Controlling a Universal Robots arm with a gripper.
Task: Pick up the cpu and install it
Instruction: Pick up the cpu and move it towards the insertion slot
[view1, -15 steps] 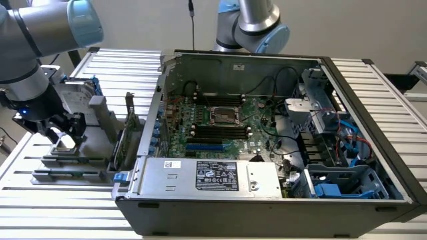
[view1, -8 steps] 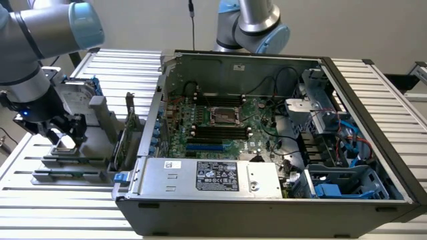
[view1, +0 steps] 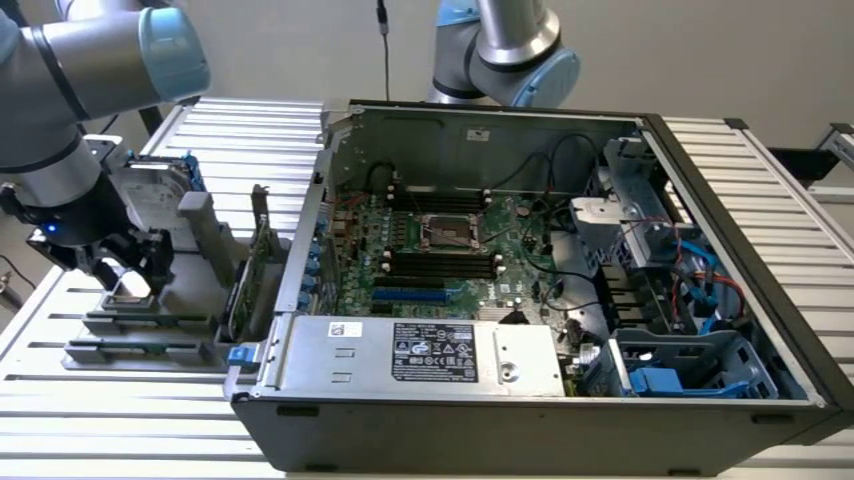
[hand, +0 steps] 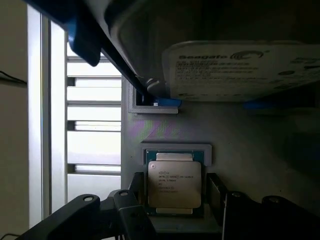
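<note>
The cpu (hand: 174, 184), a small flat square chip w/ shiny silver-grey metal top and thin darker rim, lies flat, printed side up, in the recess of a dull grey plastic holder block (hand: 176, 149). It's not lifted and not in the machine. In the exterior view the cpu (view1: 131, 288) sits at that view's far left, outside the case, on the holder block (view1: 147, 325).

My hand (view1: 131, 272) is right over it, pointing down. It's spread apart: my two black fingers (hand: 125, 212) stand one each side of the chip w/ the chip between them, and nothing is clamped.

Just past the chip is the big silver rectangular hard drive (hand: 240, 70) w/ blue frame, its label facing my wrist cam. In the exterior view the hard drive (view1: 140, 190) stands upright behind my hand.

All of this rests on the white slatted metal worktop (view1: 120, 410).

Toward the exterior view's right, well apart from the chip, is the open dark grey metal computer case (view1: 534, 430), w/ a green motherboard (view1: 514, 225) lying inside. Near the board's middle is a square metal-framed socket (view1: 450, 232), w/ black memory slots on two sides of it. A silver power supply box (view1: 414, 350) w/ black label runs along the case's near edge.
</note>
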